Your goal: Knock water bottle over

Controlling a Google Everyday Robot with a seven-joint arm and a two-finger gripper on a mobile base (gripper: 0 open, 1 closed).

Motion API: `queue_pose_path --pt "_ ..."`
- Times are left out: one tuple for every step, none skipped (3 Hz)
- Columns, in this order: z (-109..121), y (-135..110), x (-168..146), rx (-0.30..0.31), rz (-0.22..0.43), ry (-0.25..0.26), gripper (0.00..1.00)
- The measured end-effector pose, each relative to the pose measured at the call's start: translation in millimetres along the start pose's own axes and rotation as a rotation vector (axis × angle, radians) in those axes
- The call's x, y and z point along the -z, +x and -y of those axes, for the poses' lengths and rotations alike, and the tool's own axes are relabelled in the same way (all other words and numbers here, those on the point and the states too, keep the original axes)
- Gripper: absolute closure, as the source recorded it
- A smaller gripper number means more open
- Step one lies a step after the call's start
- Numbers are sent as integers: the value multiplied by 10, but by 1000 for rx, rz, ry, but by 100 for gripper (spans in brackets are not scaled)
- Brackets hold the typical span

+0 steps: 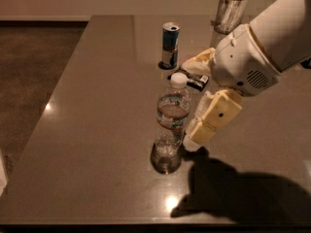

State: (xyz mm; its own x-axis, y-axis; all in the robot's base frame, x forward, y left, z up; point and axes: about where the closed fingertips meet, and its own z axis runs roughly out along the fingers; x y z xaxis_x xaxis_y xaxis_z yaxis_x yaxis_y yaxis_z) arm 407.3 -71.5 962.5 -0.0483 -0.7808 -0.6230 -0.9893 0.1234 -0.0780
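The water bottle (172, 114), clear ribbed plastic with a white cap and a red-and-blue-edged label band, stands upright near the middle of the dark table (97, 130). My gripper (195, 137), cream-coloured on a large white arm, hangs just to the right of the bottle, very close to it or touching it. I cannot tell which. It holds nothing that I can see.
A slim blue-and-silver can (170, 45) stands behind the bottle, with a small dark object (196, 81) beside it. A container (230, 11) stands at the back right. The table's left edge borders brown carpet.
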Motion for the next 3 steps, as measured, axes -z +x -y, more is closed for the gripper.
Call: queue_pose_path --pt "-26 -147 -160 3 66 -30 0" --pt "-54 -186 -270 1 88 -47 16" --pt "-32 -183 -270 -12 103 -36 40"
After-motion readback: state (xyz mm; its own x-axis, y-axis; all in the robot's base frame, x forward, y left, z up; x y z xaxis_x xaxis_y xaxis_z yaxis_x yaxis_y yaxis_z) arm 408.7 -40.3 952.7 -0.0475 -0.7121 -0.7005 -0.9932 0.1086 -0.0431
